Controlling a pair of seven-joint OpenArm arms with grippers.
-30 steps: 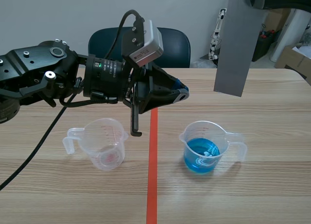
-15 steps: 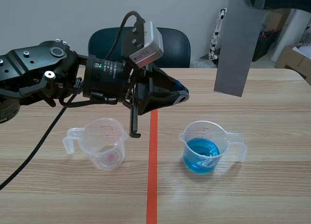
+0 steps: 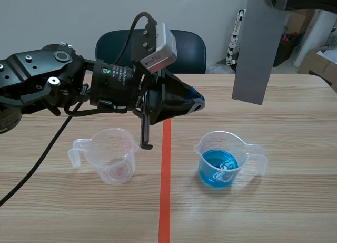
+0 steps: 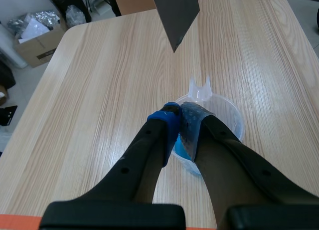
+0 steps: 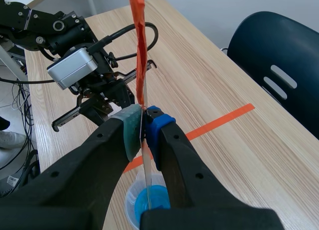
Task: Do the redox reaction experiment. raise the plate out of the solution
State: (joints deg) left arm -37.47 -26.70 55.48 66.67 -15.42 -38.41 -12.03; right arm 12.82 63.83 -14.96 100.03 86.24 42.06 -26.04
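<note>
Scene view: the plate (image 3: 258, 42) hangs as before, high over the worktop's far right, well clear of the beaker (image 3: 221, 133); only the blue solution (image 3: 218, 169) ripples. Left wrist view: left jaws clenched, empty. Right wrist view: right jaws grasp the plate; raising looks done.

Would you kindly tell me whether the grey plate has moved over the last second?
No. The grey plate hangs where it did, its lower edge the same gap above the beaker of blue solution.
</note>
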